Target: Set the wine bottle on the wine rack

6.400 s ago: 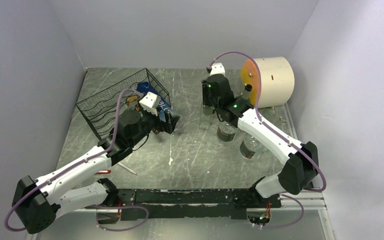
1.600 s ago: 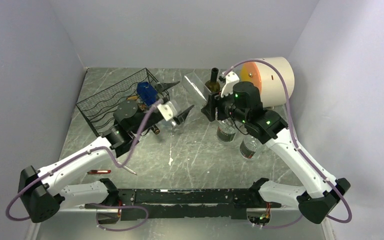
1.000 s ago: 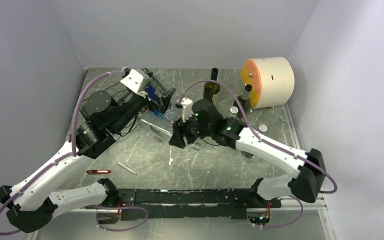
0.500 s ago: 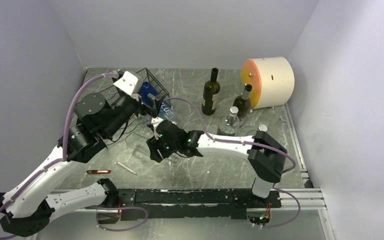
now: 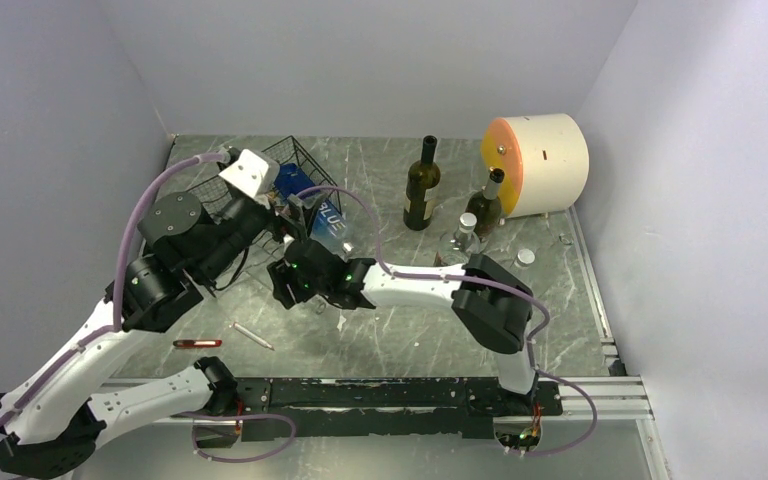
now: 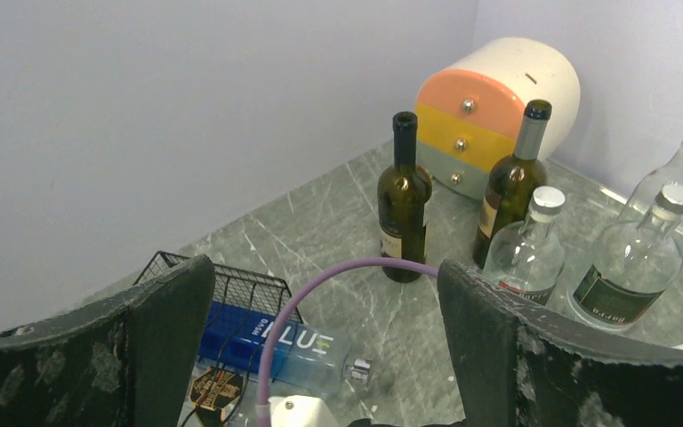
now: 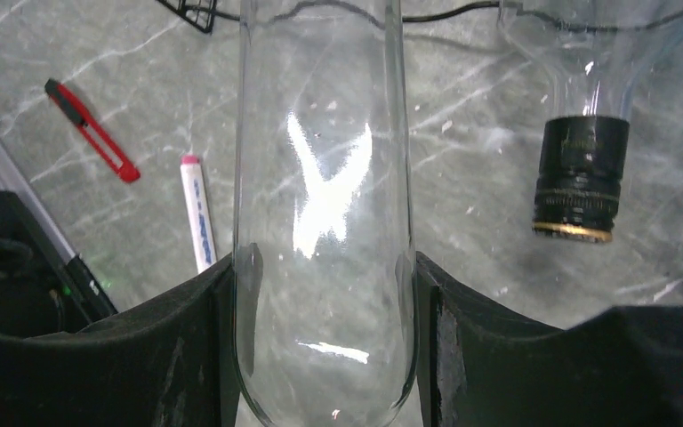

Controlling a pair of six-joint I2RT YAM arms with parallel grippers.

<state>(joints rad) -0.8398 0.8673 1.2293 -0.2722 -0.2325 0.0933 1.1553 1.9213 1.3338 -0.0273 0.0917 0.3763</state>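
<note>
The black wire rack (image 5: pixel 222 188) stands at the back left, mostly hidden under my left arm; its corner shows in the left wrist view (image 6: pixel 231 294). My right gripper (image 5: pixel 285 285) reaches far left and is shut on a clear glass bottle (image 7: pixel 325 178), held just in front of the rack, its body between my pads (image 7: pixel 462 338). My left gripper (image 5: pixel 295 208) is open wide and empty above the rack's right end (image 6: pixel 325 271). A blue bottle (image 6: pixel 293 347) lies in the rack with its neck sticking out. A black-capped bottle neck (image 7: pixel 581 178) lies beside the held bottle.
Two dark wine bottles (image 5: pixel 420 185) (image 5: pixel 487 200) and three clear bottles (image 5: pixel 463 235) stand at the right. Behind them is a cream drawer drum (image 5: pixel 540 150). A red utility knife (image 5: pixel 197 343) and a white pen (image 5: pixel 250 335) lie at the front left.
My right arm has swung from the back right across to the rack's front, carrying the clear bottle. My left arm has risen and pulled back over the rack.
</note>
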